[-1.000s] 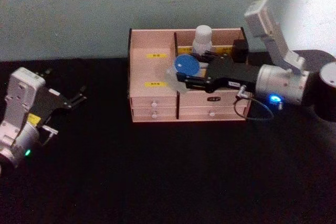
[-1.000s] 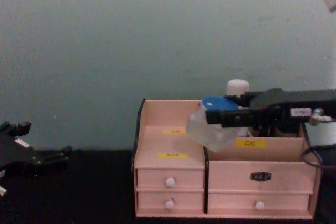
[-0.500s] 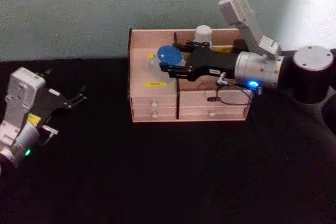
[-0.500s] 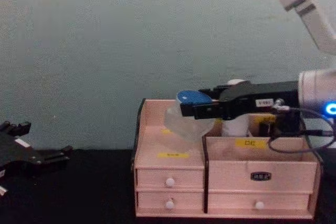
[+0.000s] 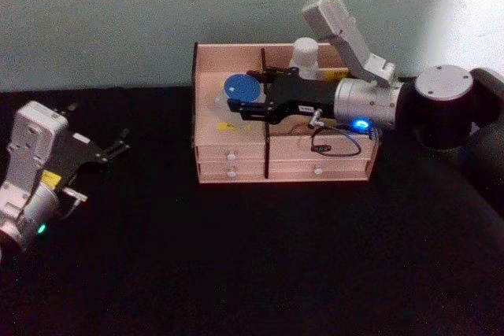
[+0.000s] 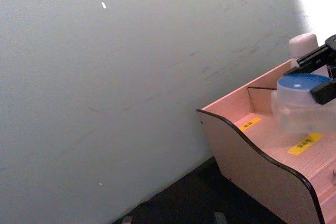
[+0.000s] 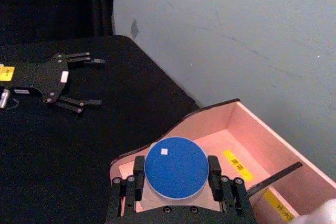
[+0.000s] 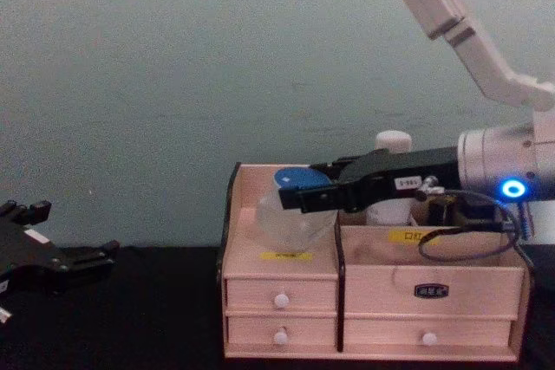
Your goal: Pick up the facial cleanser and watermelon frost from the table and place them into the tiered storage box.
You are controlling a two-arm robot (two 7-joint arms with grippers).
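Currently right claw clamps blue-lidded jar inside box's left bay, floor contact unclear; white bottle stands in a rear bay; left claw idle, open.

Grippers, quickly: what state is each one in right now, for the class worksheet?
Left gripper: open, empty, parked at far left.
Right gripper: shut on the watermelon frost, held over the left side of the tiered storage box.
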